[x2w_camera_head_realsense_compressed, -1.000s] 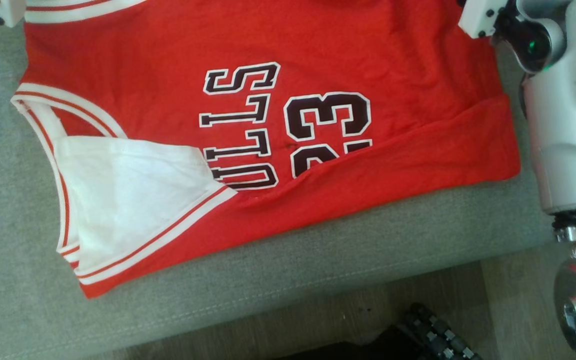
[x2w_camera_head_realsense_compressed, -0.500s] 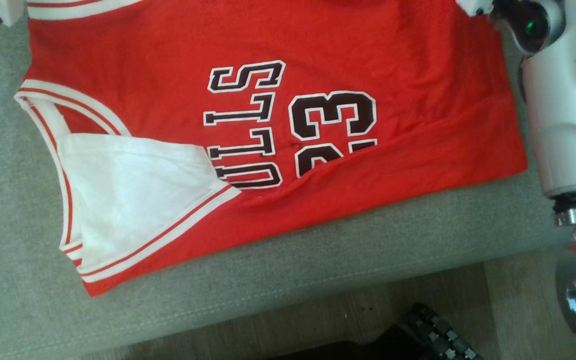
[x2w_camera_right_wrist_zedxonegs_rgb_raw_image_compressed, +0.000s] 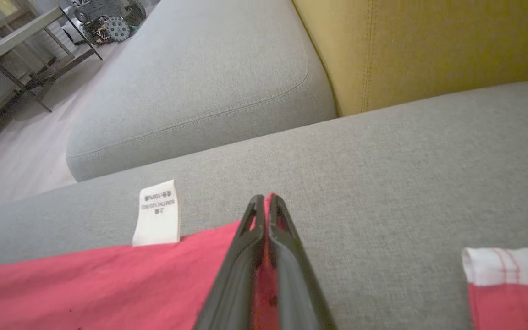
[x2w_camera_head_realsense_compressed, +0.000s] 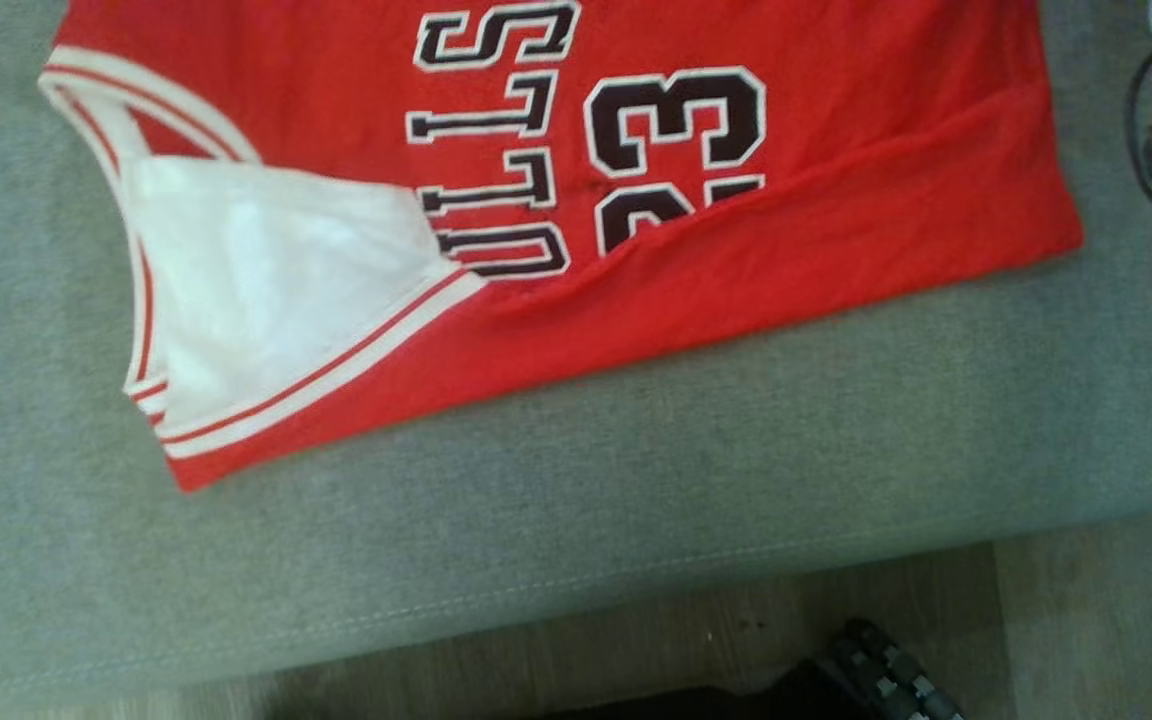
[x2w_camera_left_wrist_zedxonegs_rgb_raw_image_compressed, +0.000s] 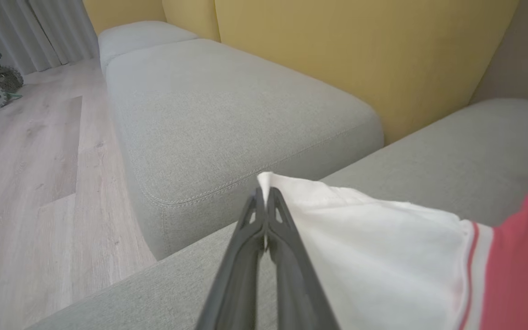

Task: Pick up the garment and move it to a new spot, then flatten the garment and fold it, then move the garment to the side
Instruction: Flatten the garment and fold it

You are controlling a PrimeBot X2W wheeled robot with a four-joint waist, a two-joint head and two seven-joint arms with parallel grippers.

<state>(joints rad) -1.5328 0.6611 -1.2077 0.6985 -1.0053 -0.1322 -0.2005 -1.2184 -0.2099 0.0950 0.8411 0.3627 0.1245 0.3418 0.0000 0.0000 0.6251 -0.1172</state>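
SOFA, MID-FOLD: A red jersey (x2w_camera_head_realsense_compressed: 836, 230) lies spread across the grey sofa seat (x2w_camera_head_realsense_compressed: 636, 480), its lettering and number sideways to the head camera. Its near long edge is turned over in a band that hides the lower part of the figures. A white inner panel (x2w_camera_head_realsense_compressed: 266, 280) shows at the armhole on the robot's left, and wood floor (x2w_camera_head_realsense_compressed: 636, 640) runs below the seat's front seam.

At the jersey's far side both pairs of jaws are pressed together on cloth. The left jaws pinch the tip of a white corner (x2w_camera_left_wrist_zedxonegs_rgb_raw_image_compressed: 291, 188), which stands a little off the seat in the left wrist view. The right jaws bite the red edge (x2w_camera_right_wrist_zedxonegs_rgb_raw_image_compressed: 190, 247) near a white care label (x2w_camera_right_wrist_zedxonegs_rgb_raw_image_compressed: 157, 213), with the yellow backrest (x2w_camera_right_wrist_zedxonegs_rgb_raw_image_compressed: 429, 46) beyond.

The garment looks placed and largely flat, so the fold appears to be the step in hand; the move to the side is not yet done. The next move likely calls for both arms to lift together and carry the far edge toward the near one. They would need to travel level and at an even pace, keeping the cloth taut between the two grips so it lands square. The thin fabric could slip from so shallow a pinch, most of all on the left, where only the tip is caught.
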